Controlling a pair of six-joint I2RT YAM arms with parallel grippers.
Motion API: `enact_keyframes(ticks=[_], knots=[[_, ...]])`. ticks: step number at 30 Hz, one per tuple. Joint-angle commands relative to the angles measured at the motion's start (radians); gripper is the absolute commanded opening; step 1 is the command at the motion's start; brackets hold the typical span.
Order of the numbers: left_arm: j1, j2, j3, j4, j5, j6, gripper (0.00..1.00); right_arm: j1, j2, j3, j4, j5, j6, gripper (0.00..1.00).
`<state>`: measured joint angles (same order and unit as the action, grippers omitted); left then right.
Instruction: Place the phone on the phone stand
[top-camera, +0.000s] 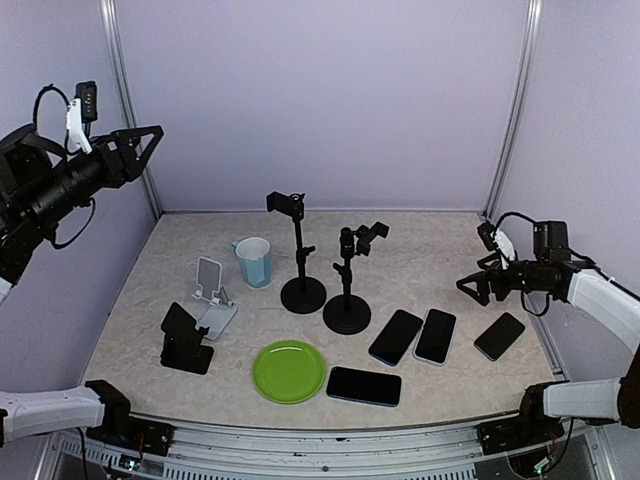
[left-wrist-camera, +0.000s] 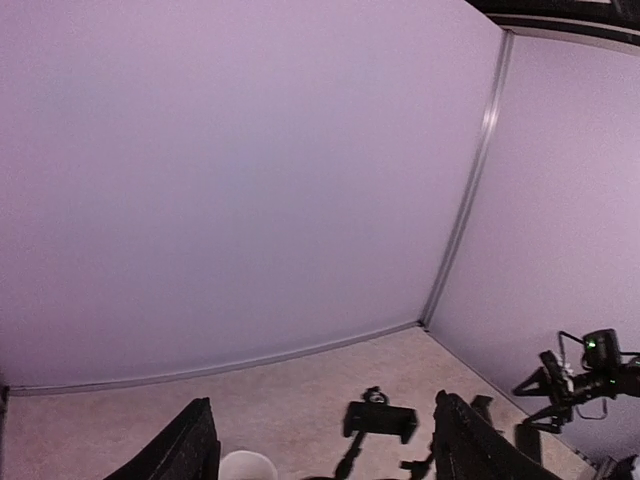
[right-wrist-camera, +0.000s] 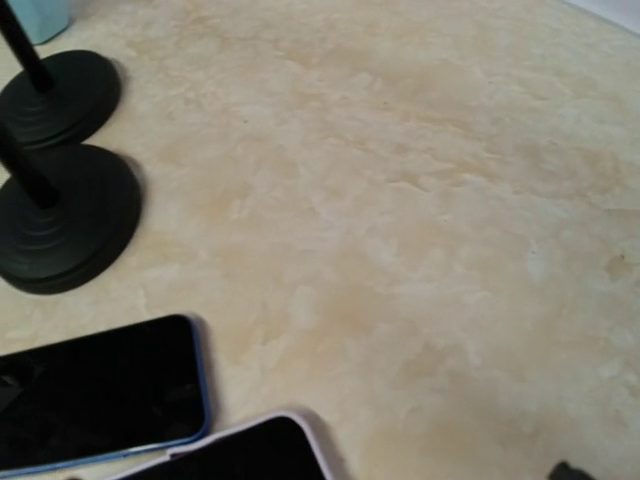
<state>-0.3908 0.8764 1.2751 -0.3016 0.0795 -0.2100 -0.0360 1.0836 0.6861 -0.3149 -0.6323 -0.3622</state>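
Several dark phones lie flat at the front right of the table: a blue-edged one (top-camera: 395, 337), a white-edged one (top-camera: 436, 335), one further right (top-camera: 499, 336) and one near the front edge (top-camera: 364, 386). A white folding stand (top-camera: 212, 295) and a black folding stand (top-camera: 185, 340) sit on the left. Two tall black clamp stands (top-camera: 300, 250) (top-camera: 347, 280) rise in the middle. My right gripper (top-camera: 472, 278) is open and empty, low over the table behind the phones. My left gripper (top-camera: 140, 150) is open and empty, raised high at the far left.
A light blue cup (top-camera: 254, 261) stands behind the white stand. A green plate (top-camera: 289, 371) lies near the front edge. The right wrist view shows the blue-edged phone (right-wrist-camera: 100, 390), the white-edged phone (right-wrist-camera: 240, 455) and both round stand bases (right-wrist-camera: 60, 95) (right-wrist-camera: 65, 215).
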Motion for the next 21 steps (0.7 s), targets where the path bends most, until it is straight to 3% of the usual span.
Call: enact_keyframes(ticks=[1,5,8,11,21], knots=[[-0.295,0.088,0.065,-0.023,-0.063,0.009,0.71,-0.014,-0.012,-0.021,0.021,-0.053,-0.033,1.0],[-0.637,0.264,0.233,-0.136,-0.189,0.113,0.72,-0.015,-0.019,-0.029,0.034,-0.064,-0.041,1.0],[-0.79,0.419,0.353,-0.229,-0.23,0.15,0.73,-0.016,-0.016,-0.027,0.039,-0.072,-0.046,1.0],[-0.876,0.541,0.375,-0.261,-0.213,0.192,0.75,-0.017,-0.019,-0.029,0.044,-0.064,-0.056,1.0],[-0.979,0.838,0.355,-0.352,-0.072,0.275,0.79,-0.018,-0.042,-0.034,0.051,-0.065,-0.061,1.0]])
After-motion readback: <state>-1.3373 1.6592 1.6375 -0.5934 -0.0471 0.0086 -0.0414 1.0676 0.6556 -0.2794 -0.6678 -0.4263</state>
